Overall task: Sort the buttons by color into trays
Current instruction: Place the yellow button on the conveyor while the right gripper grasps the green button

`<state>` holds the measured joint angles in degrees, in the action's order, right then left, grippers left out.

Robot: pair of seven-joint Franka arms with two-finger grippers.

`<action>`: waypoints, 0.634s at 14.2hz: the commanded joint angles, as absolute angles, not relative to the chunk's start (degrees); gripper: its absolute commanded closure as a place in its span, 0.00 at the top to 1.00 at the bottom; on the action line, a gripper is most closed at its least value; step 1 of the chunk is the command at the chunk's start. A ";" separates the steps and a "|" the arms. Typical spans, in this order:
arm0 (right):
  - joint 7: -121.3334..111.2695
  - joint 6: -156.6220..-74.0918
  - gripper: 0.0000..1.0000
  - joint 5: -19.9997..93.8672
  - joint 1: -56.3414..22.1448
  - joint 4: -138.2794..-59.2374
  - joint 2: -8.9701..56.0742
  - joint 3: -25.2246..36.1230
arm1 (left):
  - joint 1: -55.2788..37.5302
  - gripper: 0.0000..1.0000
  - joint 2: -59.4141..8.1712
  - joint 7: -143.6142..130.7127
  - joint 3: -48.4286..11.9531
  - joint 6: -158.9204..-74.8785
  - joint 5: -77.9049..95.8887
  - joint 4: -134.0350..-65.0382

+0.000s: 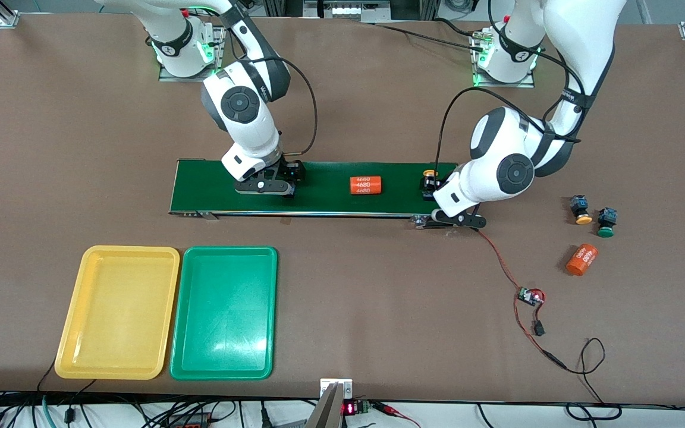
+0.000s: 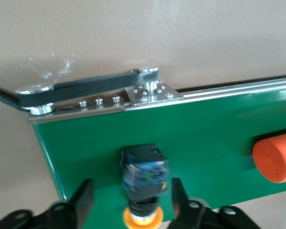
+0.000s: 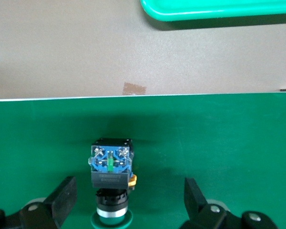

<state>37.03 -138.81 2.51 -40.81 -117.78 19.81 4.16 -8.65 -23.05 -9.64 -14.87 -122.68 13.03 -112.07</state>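
A yellow button (image 2: 143, 183) lies on the conveyor belt (image 2: 205, 138) near its end. It also shows in the front view (image 1: 430, 178). My left gripper (image 2: 130, 194) is open, with its fingers either side of that button and apart from it. A green button (image 3: 110, 181) lies on the belt between the open fingers of my right gripper (image 3: 128, 194), untouched. In the front view the right gripper (image 1: 283, 181) hides it. A second yellow button (image 1: 581, 210) and a second green button (image 1: 606, 222) lie on the table toward the left arm's end. The yellow tray (image 1: 118, 312) and the green tray (image 1: 223, 312) stand empty, side by side.
An orange cylinder (image 1: 366, 185) lies on the belt (image 1: 330, 202) between the two grippers. Another orange cylinder (image 1: 582, 260) lies on the table near the loose buttons. A small circuit board (image 1: 530, 296) with red and black wires trails from the belt's end toward the front camera.
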 commanded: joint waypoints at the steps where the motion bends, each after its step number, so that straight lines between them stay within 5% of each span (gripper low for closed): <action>1: 36.39 -140.97 1.00 2.11 -42.27 -117.07 22.32 4.48 | -8.35 1.00 -19.87 -9.14 -13.10 -122.17 13.36 -111.88; 3: 36.30 -142.64 0.98 2.11 -42.54 -117.07 23.64 4.48 | -6.43 1.00 -18.90 -8.88 -8.81 -121.82 13.18 -111.97; 7: 33.31 -142.65 0.25 2.11 -42.19 -117.07 23.47 4.48 | -0.98 1.00 -20.29 -7.82 -4.05 -122.34 1.82 -111.89; 9: 32.70 -142.30 0.04 2.20 -41.75 -117.07 22.33 4.74 | 1.66 1.00 -21.00 -7.65 -4.04 -123.31 -7.69 -111.71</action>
